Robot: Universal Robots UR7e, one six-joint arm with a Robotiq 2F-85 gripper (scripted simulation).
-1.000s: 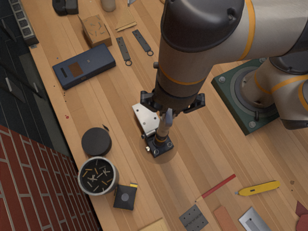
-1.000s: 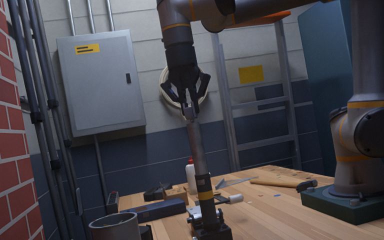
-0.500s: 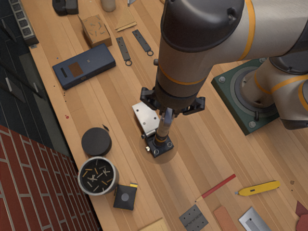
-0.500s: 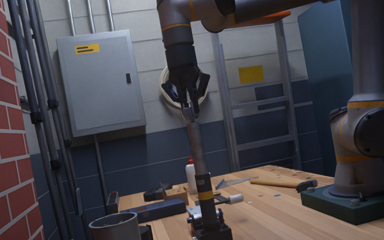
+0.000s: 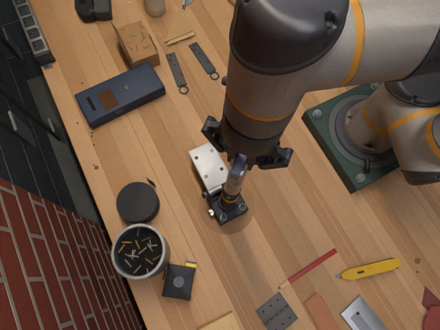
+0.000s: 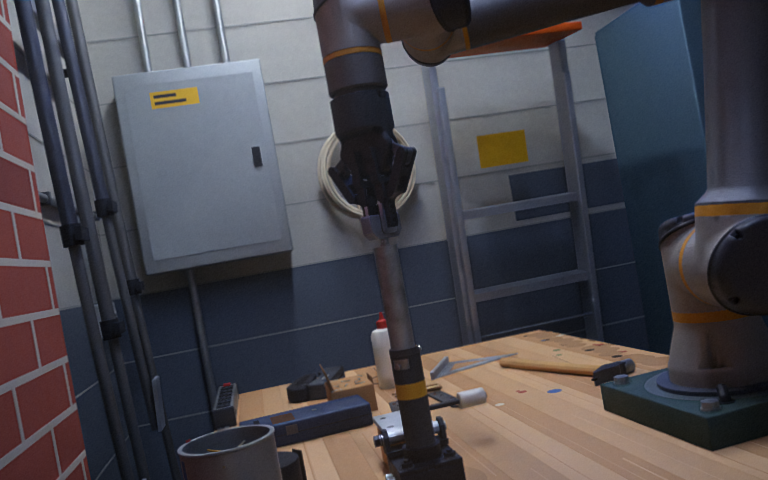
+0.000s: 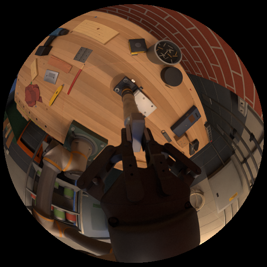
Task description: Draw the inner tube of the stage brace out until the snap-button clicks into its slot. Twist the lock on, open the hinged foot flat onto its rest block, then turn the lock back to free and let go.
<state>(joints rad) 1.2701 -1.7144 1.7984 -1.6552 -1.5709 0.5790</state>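
My gripper (image 6: 378, 219) (image 7: 135, 133) (image 5: 239, 164) points straight down, high above the bench, and is closed on the grey tab at the top of the brace's inner tube (image 6: 389, 294). The inner tube stands upright, drawn well out of the dark outer tube (image 6: 416, 407). The outer tube carries a yellow band (image 6: 411, 390) and rises from a dark base block (image 5: 227, 209) on the bench. The silver hinged foot plate (image 5: 209, 167) (image 7: 145, 102) hangs off the base's hinge and lies toward the back of the bench. I cannot make out the snap-button.
A grey cup of screws (image 5: 139, 250) stands near the bench's brick-wall edge, with a black round block (image 5: 137, 201) beside it. A blue box (image 5: 120, 93), metal straps, a red pencil (image 5: 308, 267) and a yellow knife (image 5: 369, 268) lie around. The arm's base (image 5: 355, 142) is to the right.
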